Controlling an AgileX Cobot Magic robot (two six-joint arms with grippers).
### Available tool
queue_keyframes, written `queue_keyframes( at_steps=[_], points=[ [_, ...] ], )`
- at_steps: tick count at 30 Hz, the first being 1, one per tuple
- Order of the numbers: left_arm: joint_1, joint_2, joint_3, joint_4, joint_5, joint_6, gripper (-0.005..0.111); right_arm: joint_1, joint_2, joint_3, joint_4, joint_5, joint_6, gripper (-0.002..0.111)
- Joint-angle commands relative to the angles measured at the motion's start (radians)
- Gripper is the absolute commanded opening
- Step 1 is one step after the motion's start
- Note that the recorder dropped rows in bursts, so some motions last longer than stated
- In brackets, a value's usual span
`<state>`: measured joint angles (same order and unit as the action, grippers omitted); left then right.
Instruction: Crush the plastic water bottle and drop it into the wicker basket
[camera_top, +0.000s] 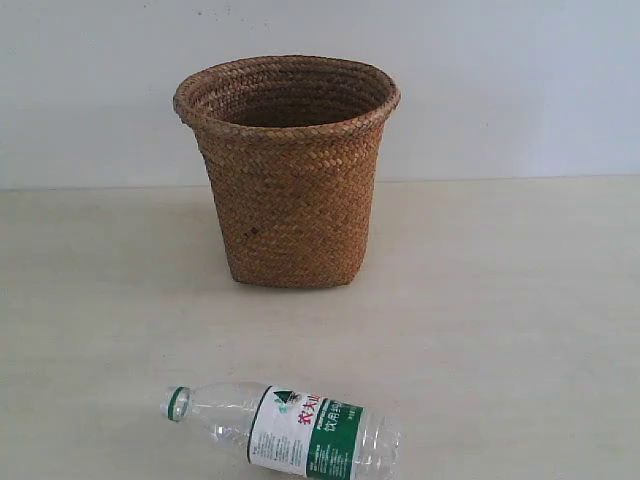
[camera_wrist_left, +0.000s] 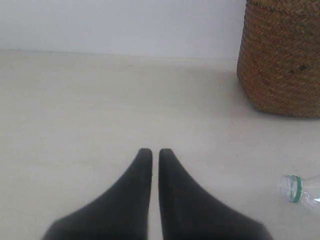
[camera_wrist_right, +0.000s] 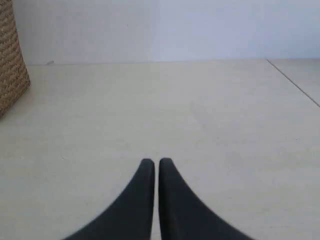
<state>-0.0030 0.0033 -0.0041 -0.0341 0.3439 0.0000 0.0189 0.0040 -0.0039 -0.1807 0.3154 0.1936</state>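
Bottle: the plastic water bottle is seen nearest the exterior camera, laid on its side on the tabletop, its green-ringed neck turned toward the left arm's side.
Bottle body: a rounded, full shape is shown, wrapped in a white-and-green label with red characters.
Bottle against the left pincer: only the neck end is caught in the left wrist view, off to one side of the left pincer and clear of its tips; nothing is touched.
Bottle against the basket: the two are set apart, with bare tabletop between them.
Basket: the wicker basket is stood upright on the tabletop beyond the bottle, its round rim flared above a squarer base.
Basket mark: a small dark spot is seen low on the woven side.
Basket against the left pincer: its wall is seen ahead of the tips and to the same side as the bottle, farther off than the bottle.
Basket against the right pincer: an edge of weave is seen ahead and to one side, well apart from the right pincer.
Left pincer: clenched, the two dark fingers drawn almost together with a thin slit between; nothing is held.
Right pincer: clenched likewise over bare tabletop, with nothing gripped.
Backdrop: a pale wall is met by the tabletop behind the basket.
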Motion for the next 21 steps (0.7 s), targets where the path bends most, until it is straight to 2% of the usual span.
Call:
queue_keyframes(
  at_steps=[1, 10, 12, 15, 17, 19, 21],
  points=[
    [0.002, -0.003, 0.004, -0.003, -0.006, -0.007, 0.004, 0.002, -0.004, 0.004, -0.007, -0.012, 0.005, 0.001],
    [0.002, -0.003, 0.004, -0.013, 0.008, -0.015, 0.004, 0.002, -0.004, 0.004, -0.007, -0.043, 0.006, 0.001],
    [0.002, -0.003, 0.004, -0.126, 0.010, -0.110, 0.004, 0.002, -0.004, 0.004, -0.007, -0.043, 0.006, 0.001],
    [0.002, -0.003, 0.004, -0.439, 0.027, -0.307, 0.004, 0.002, -0.004, 0.004, -0.007, -0.043, 0.006, 0.001],
    [0.002, -0.003, 0.004, -0.595, 0.047, -0.344, 0.004, 0.002, -0.004, 0.004, -0.007, -0.043, 0.006, 0.001],
    [0.002, -0.003, 0.004, -0.670, 0.052, -0.344, 0.004, 0.002, -0.004, 0.004, -0.007, -0.043, 0.006, 0.001],
    [0.002, -0.003, 0.004, -0.676, 0.017, -0.344, 0.004, 0.002, -0.004, 0.004, -0.007, -0.043, 0.006, 0.001]
  ],
)
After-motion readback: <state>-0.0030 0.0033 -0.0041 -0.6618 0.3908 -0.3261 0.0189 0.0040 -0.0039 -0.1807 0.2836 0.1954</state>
